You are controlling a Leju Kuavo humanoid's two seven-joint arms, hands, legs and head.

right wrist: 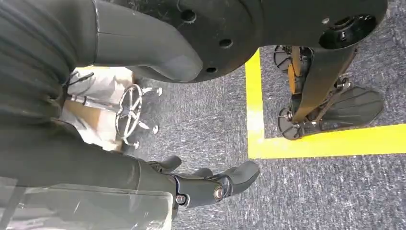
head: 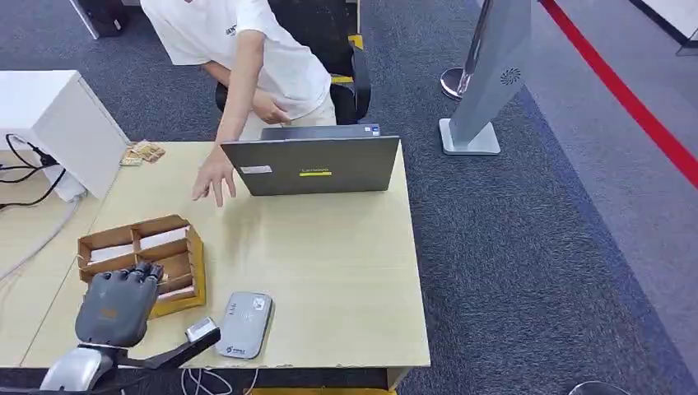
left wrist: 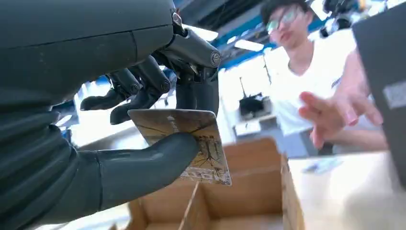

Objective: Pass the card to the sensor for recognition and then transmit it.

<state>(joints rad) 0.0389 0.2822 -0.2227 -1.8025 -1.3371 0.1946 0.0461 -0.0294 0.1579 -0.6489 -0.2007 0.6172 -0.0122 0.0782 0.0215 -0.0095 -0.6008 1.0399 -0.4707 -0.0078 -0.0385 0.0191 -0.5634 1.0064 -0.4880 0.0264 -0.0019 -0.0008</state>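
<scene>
One card sits pinched in the left hand, the thick thumb pressed on its lower face and the darker fingers curled over its upper edge, so the fingers are clamped on the card. In the head view that hand hovers palm-down at the near left of the surface, over the near edge of the cardboard box, its forearm rising from the bottom edge. The left wrist view shows the card raised above the box's open compartments, tilted slightly, a patterned face toward the camera. Just beside the hand, toward the right, the grey sensor lies flat near the surface's front edge, apart from the card. The right hand hangs low over the grey carpet beside a yellow floor line, holding nothing, its fingers gently curled and apart. Farther back, a grey laptop stands open with its lid facing the robot. Behind it a person in a white shirt leans in, one open hand reaching down over the surface beside the laptop.
</scene>
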